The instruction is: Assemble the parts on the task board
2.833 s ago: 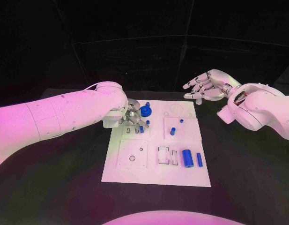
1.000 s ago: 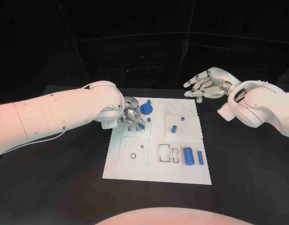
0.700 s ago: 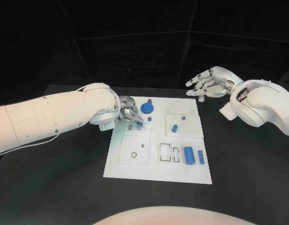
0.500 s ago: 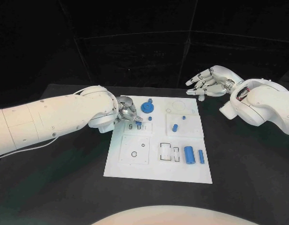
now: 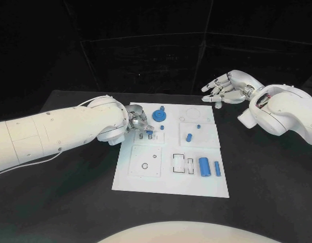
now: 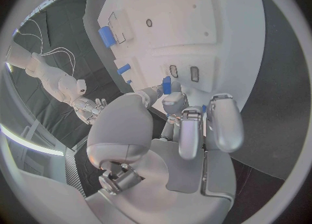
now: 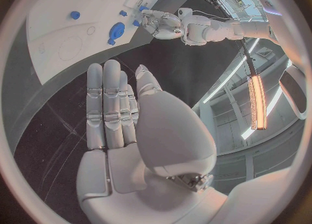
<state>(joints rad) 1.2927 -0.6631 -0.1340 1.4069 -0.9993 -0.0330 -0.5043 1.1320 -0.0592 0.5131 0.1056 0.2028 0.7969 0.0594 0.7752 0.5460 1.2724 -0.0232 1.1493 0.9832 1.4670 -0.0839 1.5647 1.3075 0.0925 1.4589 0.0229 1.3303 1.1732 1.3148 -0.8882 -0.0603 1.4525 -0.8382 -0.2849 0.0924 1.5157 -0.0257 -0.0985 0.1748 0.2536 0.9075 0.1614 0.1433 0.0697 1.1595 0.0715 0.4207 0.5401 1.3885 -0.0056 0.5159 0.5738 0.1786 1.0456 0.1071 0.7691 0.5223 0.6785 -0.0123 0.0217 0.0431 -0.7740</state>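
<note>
The white task board lies mid-table. My left hand hovers at its far left edge. In the left wrist view this hand pinches a small blue peg between thumb and a finger, just above two small slots. A blue gear-shaped part stands close by, and it shows again in the right wrist view. Near the board's front right lie a thick blue cylinder and a thin one. My right hand floats beyond the far right corner, fingers apart, holding nothing.
Small blue pegs sit in the right middle panel of the board. A round recess marks the far right panel. The black table spreads to either side of the board.
My left hand has drawn back a little toward the board's left edge, still at the same panel. The right hand stays hovering in place.
</note>
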